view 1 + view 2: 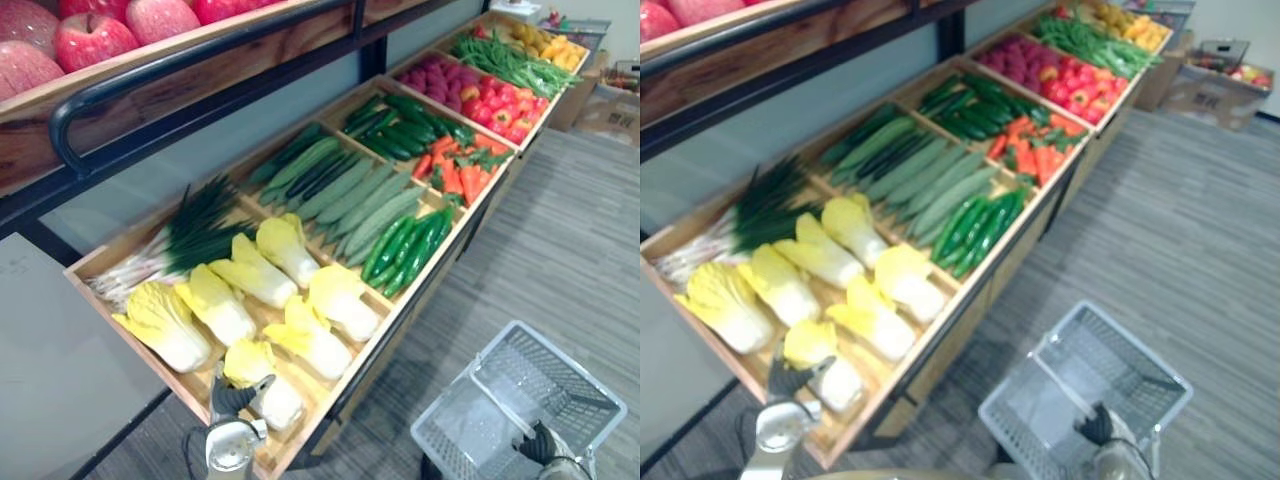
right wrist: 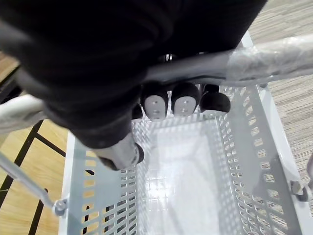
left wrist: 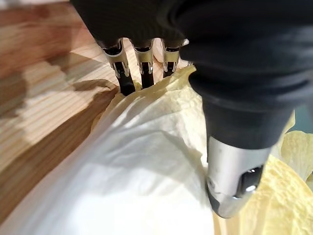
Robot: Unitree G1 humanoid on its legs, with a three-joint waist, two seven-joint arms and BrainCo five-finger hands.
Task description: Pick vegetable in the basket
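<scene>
Cabbage pinched between fingers and thumb of left hand; we judge a deeper, firmer grip is needed before lifting. Right hand clenched round basket handle.

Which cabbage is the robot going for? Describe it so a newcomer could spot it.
Start at the long wooden produce stand and find its nearest compartment, full of napa cabbages. The target is the napa cabbage at the front corner closest to the robot, the only one the left robot hand grips.
</scene>
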